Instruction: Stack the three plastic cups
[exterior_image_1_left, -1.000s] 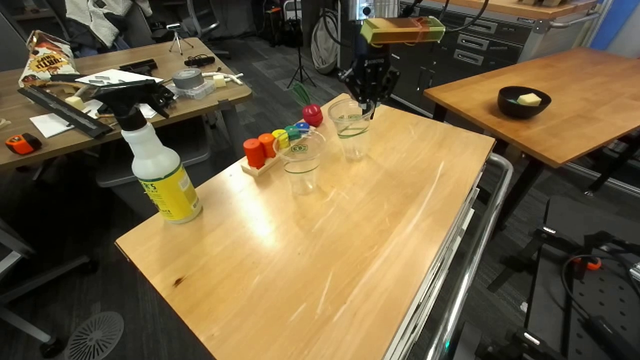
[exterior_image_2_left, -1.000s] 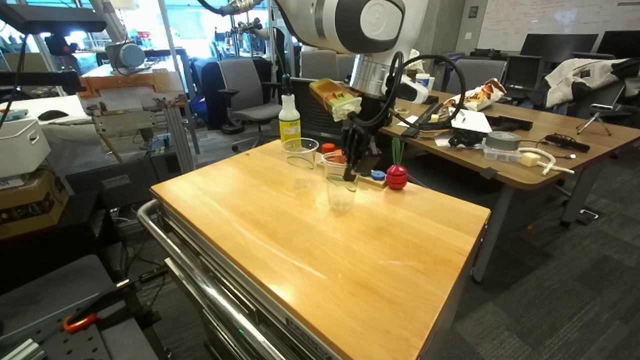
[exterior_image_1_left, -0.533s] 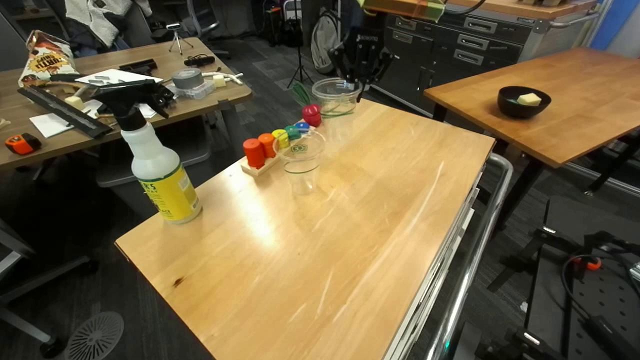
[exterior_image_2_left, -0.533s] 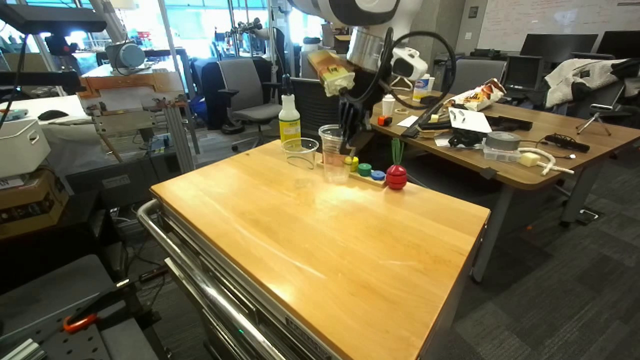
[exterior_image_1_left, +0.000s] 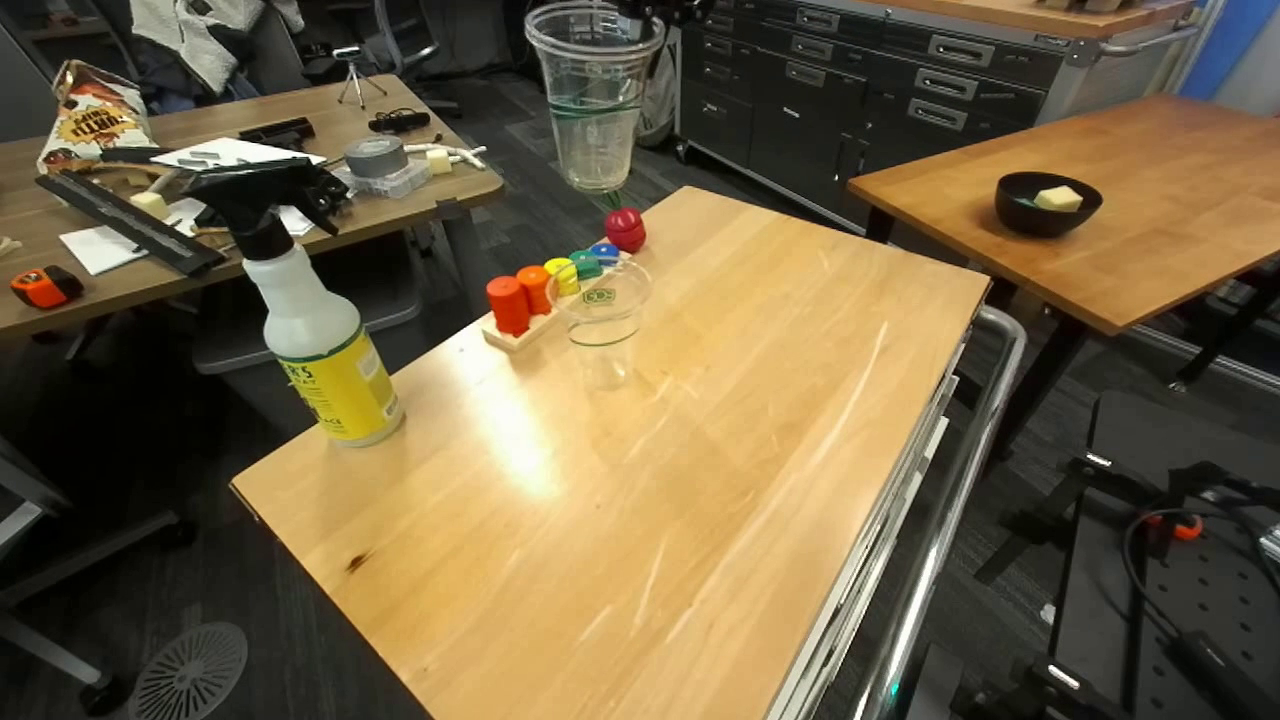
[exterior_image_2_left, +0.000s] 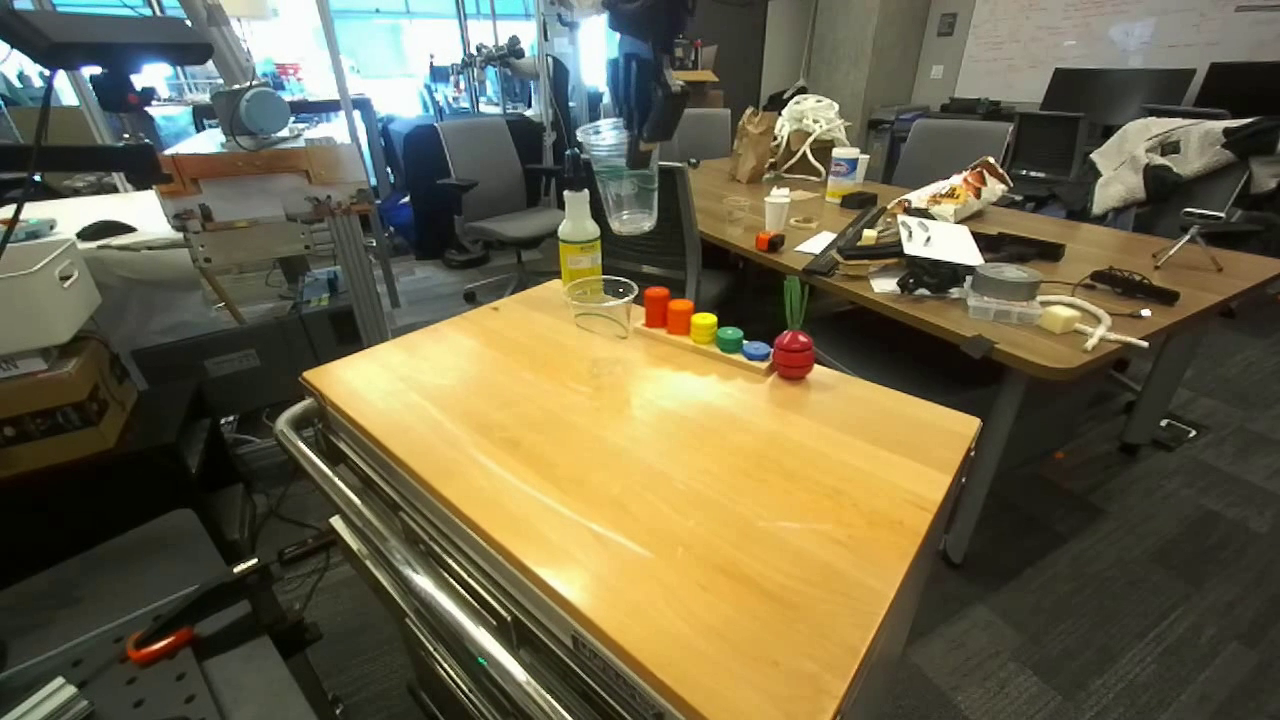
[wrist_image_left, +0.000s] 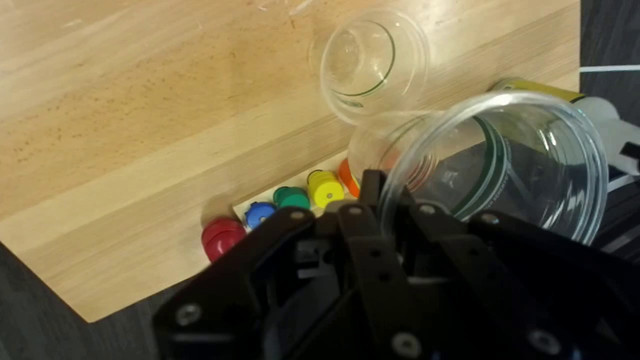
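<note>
Nested cups (exterior_image_1_left: 594, 115) aloft (single cup (exterior_image_1_left: 603, 330) lower)

You look to be in a robotics lab set up in office space. A robot gripper (wrist_image_left: 386, 196) hangs higher than the wood-topped cart (exterior_image_2_left: 640, 500). Near the cart, you have a cluttered desk (exterior_image_1_left: 460, 190) with a tripod (exterior_image_1_left: 352, 78), duct tape (exterior_image_1_left: 377, 157) and a tape measure (exterior_image_1_left: 47, 287) on it. Well apart from the cart, you find office chairs (exterior_image_2_left: 492, 165), monitors (exterior_image_2_left: 1117, 92) and a whiteboard (exterior_image_2_left: 1110, 45) with writing. In an exterior view, black drawers (exterior_image_1_left: 805, 105) beyond the cart look more like a workshop's. Grey carpet tiles (exterior_image_2_left: 1090, 590) spread around the cart.
</note>
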